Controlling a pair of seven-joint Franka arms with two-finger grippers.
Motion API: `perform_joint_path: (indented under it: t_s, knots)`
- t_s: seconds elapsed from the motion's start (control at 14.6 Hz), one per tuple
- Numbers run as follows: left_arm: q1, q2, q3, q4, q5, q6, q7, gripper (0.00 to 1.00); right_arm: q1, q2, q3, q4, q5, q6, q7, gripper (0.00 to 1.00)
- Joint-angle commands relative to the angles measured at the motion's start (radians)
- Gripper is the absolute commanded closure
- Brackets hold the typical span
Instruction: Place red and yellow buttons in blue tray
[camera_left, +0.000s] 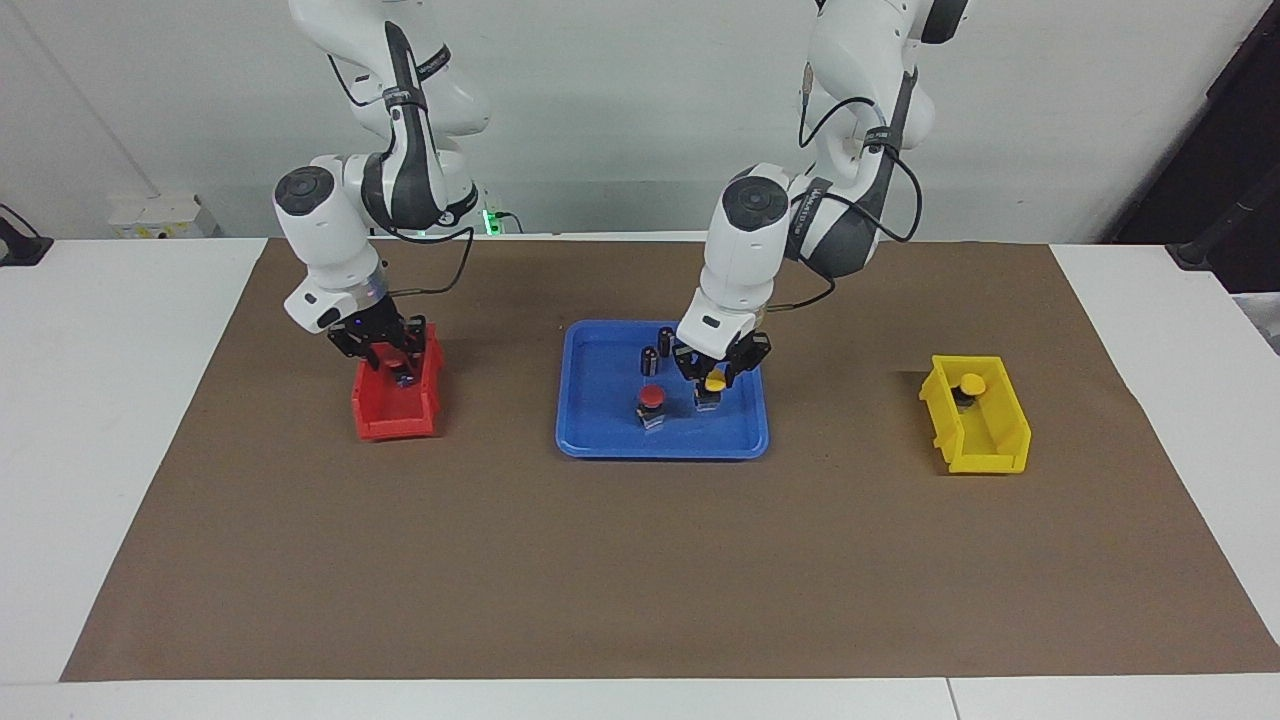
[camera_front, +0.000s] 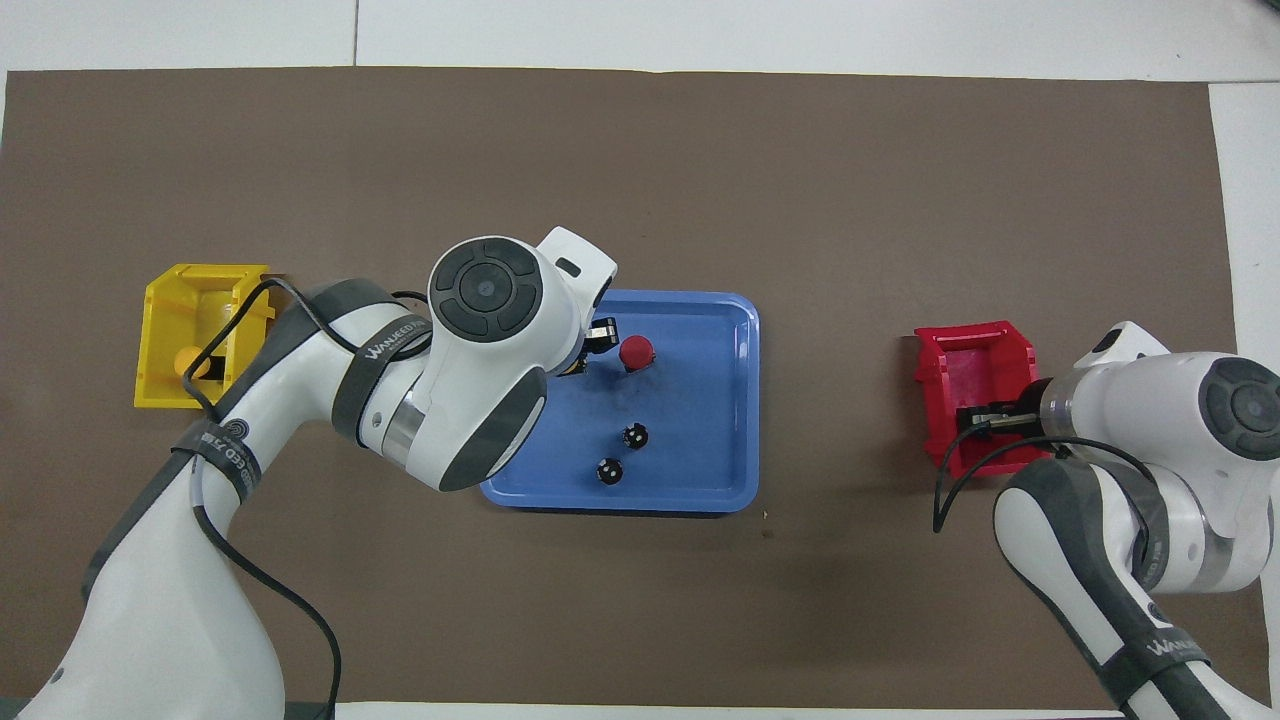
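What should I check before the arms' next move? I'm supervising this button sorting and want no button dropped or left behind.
1. Yellow button over the blue tray: ok, the left gripper is at it over the tray.
2. Has the left gripper let go of it: cannot tell.
3. Room beside it: ok, the red button and the two dark cylinders stand apart from it.
4. Right gripper on target: ok, it reaches into the red bin.
5. Does the right gripper hold a button: cannot tell.
6. All buttons moved: not ok, one yellow-capped button sits in the yellow bin.
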Motion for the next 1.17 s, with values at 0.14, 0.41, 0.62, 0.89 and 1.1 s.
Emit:
perform_joint_path:
  t_s: [0.14, 0.41, 0.62, 0.89, 1.1]
  knots:
    - [-0.020, 0.026, 0.019, -0.025, -0.013, 0.039, -0.018, 0.46, -0.013, -0.008, 0.003, 0.016, 0.024, -0.035, -0.042, 0.71]
    - [-0.022, -0.007, 0.022, 0.020, -0.012, -0.049, -0.009, 0.00, -0.003, 0.000, 0.004, 0.250, 0.024, -0.314, -0.031, 0.71]
    - [0.056, -0.075, 0.035, 0.056, 0.058, -0.209, 0.115, 0.00, 0.043, 0.078, 0.035, 0.475, 0.025, -0.477, 0.094, 0.71]
    - [0.331, -0.225, 0.036, 0.077, 0.054, -0.373, 0.565, 0.00, 0.262, 0.240, 0.046, 0.647, 0.024, -0.384, 0.440, 0.70]
    - [0.509, -0.267, 0.039, 0.088, 0.034, -0.415, 0.831, 0.00, 0.368, 0.368, 0.046, 0.705, 0.007, -0.281, 0.614, 0.70]
